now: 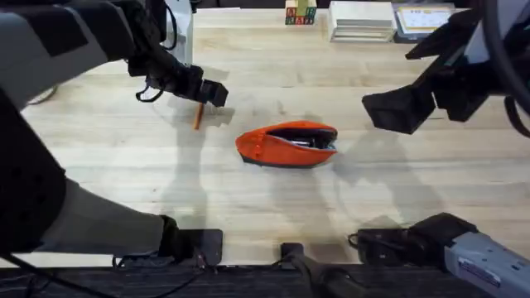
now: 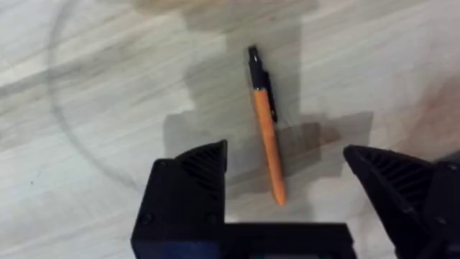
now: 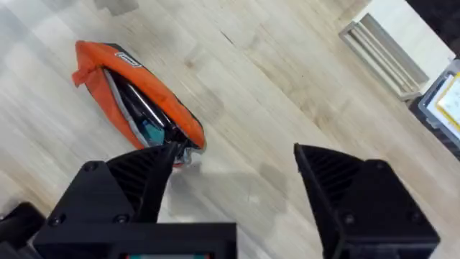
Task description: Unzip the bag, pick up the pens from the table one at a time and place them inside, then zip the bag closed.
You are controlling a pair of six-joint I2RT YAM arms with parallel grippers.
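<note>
While bag (image 1: 287, 145) lies unzipped mid-table, I see left gripper (image 2: 287, 191) spread above 1 orange pen (image 2: 266, 129) at bag's 10 o'clock; right gripper (image 3: 233, 187) spread, empty.

One orange bag (image 1: 288, 145) lies on the table (image 1: 124, 157), one orange pen (image 2: 267, 129) lies loose, two pincers hang above it, left (image 2: 287, 180) and right (image 3: 237, 180), and perhaps several items fill the bag.

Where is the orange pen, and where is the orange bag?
orange pen (image 2: 267, 133): left wrist view, middle of its orange barrel.
orange bag (image 1: 273, 141): overhead view, orange fabric on its side, left of the open zipper.
</note>
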